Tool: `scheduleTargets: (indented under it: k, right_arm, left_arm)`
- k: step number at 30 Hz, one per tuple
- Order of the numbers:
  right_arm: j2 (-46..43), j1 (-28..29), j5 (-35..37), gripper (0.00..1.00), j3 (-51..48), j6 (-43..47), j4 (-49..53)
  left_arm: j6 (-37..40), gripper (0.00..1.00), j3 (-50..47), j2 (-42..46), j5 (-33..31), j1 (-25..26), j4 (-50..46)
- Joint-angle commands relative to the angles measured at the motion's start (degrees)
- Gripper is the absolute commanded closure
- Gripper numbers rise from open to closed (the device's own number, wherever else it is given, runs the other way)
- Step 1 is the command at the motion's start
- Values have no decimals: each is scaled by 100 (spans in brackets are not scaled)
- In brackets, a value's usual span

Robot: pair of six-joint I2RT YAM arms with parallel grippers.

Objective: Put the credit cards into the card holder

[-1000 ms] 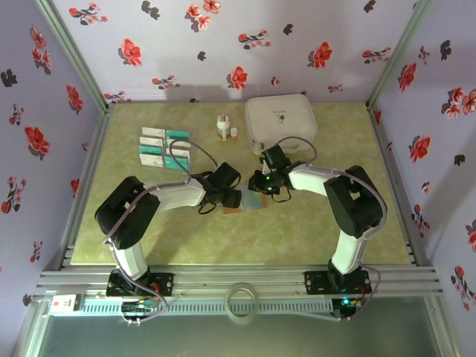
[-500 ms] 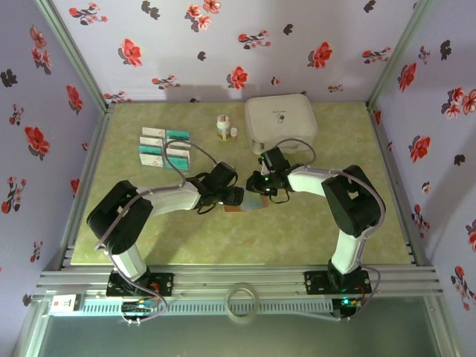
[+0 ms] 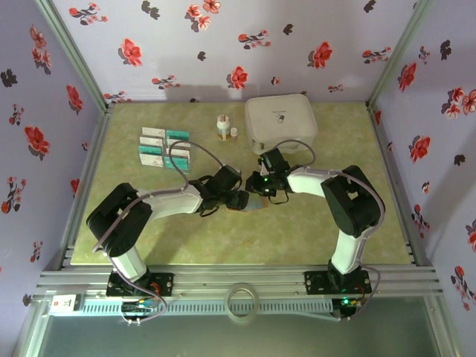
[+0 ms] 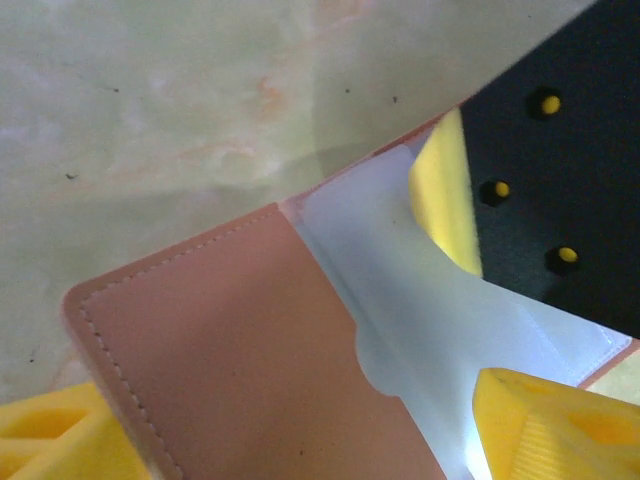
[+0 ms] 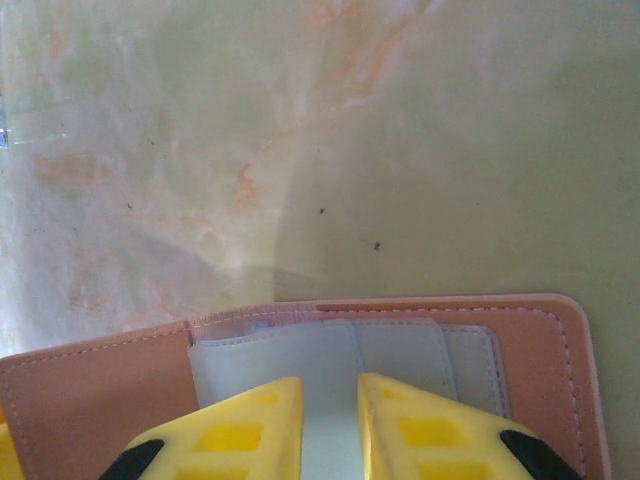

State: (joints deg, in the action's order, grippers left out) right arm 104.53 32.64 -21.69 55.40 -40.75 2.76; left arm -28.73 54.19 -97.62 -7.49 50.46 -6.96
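Top view: the cards (image 3: 165,146) lie in neat rows on the table (image 3: 335,223), toward its back left corner. A bottle (image 3: 222,126) stands near the back edge. A white case (image 3: 280,119) sits just to the bottle's right. The holder (image 3: 254,204) lies mid-table, mostly hidden where the left gripper (image 3: 243,199) and right gripper (image 3: 260,192) meet over it.

Left wrist: the holder (image 4: 220,340) lies open and flat, brown leather with a white layer (image 4: 440,310) showing from under its notched edge. The left gripper (image 4: 310,430) is released, its yellow fingers spread wide, one above the holder, the other with its tip under the brown leather. A right finger (image 4: 540,150), black with a yellow pad, touches the white layer.

Right wrist: the right gripper (image 5: 330,420) has its fingers close together with a thin gap, tips at the white layer (image 5: 400,350) inside the holder (image 5: 90,390). Whether they pinch it I cannot tell.
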Motion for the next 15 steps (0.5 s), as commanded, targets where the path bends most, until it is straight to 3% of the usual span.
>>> scheduleTargets:
  k: [1, 15]
  right_arm:
    - [42, 40, -59, 79, -100, -95, -36]
    - [-55, 40, -60, 76, -24, -144, 14]
  left_arm:
    - [213, 21, 56, -25, -188, 85, 74]
    - [500, 24, -43, -372, -701, 212, -80]
